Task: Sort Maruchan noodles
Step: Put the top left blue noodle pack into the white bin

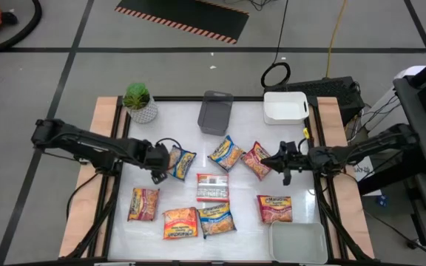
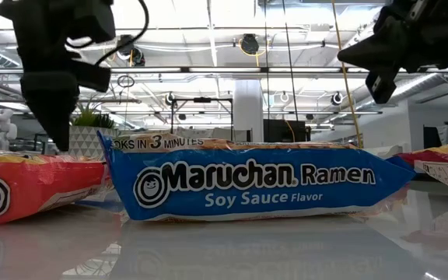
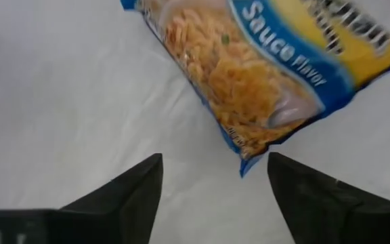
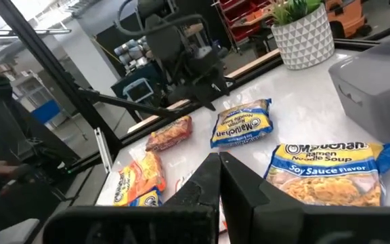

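Left gripper (image 3: pixel 214 177) released, glossy flat blue packet (image 3: pixel 269 68) just ahead, bare table (image 3: pixel 66 88) beside. Right gripper (image 4: pixel 220 163) clenched, empty.

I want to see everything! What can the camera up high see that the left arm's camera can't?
Only the high view shows the plant, three trays, the right gripper and every packet. Only the left wrist view shows the left gripper's open fingers close up. Both show the blue packet just ahead of those fingers.

Bright overhead light, glossy table (image 1: pixel 242 185) glare (left-wrist blur)
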